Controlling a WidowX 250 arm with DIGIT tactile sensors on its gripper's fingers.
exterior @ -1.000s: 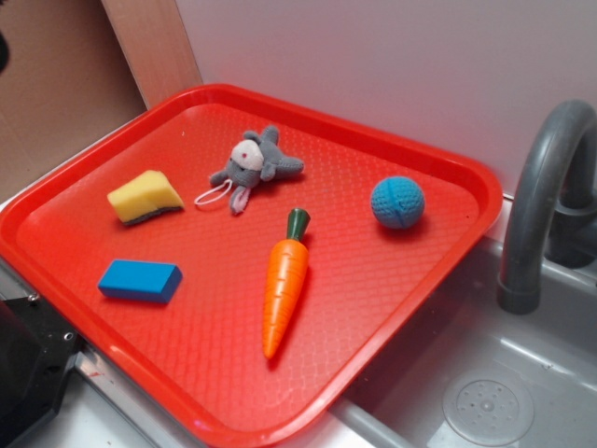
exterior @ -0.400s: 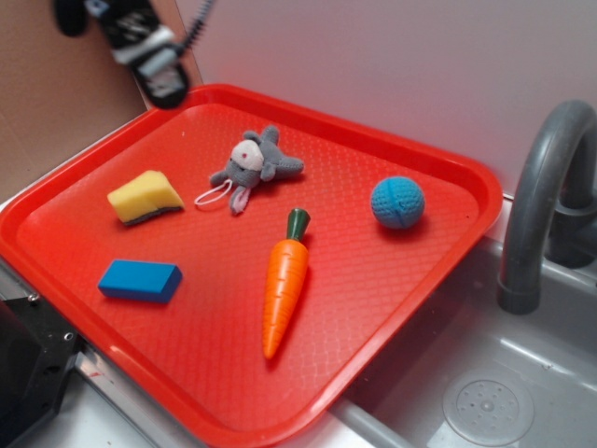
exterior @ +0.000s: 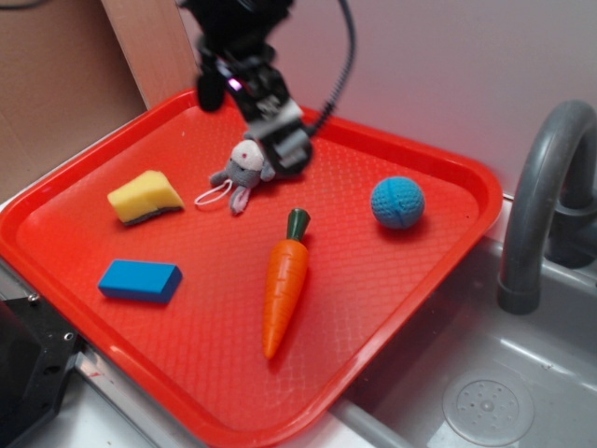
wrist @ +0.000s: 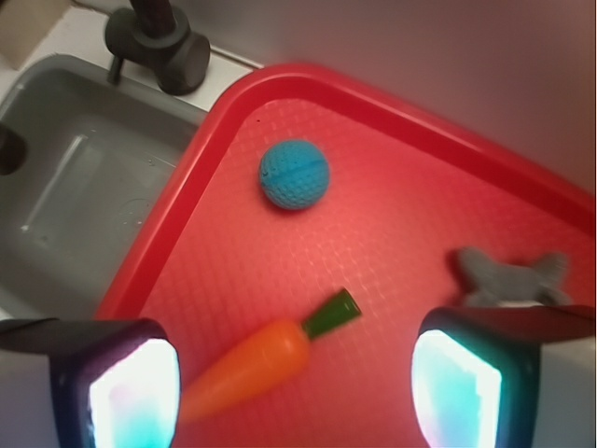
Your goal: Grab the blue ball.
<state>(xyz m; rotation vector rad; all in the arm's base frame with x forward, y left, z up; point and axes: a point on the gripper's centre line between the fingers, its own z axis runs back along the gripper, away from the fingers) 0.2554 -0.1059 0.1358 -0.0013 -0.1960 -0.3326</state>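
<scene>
Black and blurred, the gripper [exterior: 280, 140] hangs above the far part of the red tray [exterior: 438, 271], over the grey plush toy [exterior: 244, 168]. Its two fingers [wrist: 121, 383] stand well apart with nothing between them; in the wrist view I see both at the bottom corners, and the space between them is free. I judge it is open like this because it is on the way to the blue ball [exterior: 397, 202] and must fit around it.

Nearest to the gripper is the toy, then the carrot [exterior: 284, 280] lying toward the front. The ball sits alone near the sink-side edge of the tray, apart from everything, so the approach looks easy, though a round ball can roll.

From outside I also see the yellow sponge [exterior: 145, 197] and the blue block [exterior: 140, 280], which the wrist view does not show. That view shows instead that the ball is ahead and a little off the middle line, with the sink [wrist: 65, 187] just beyond the rim.
</scene>
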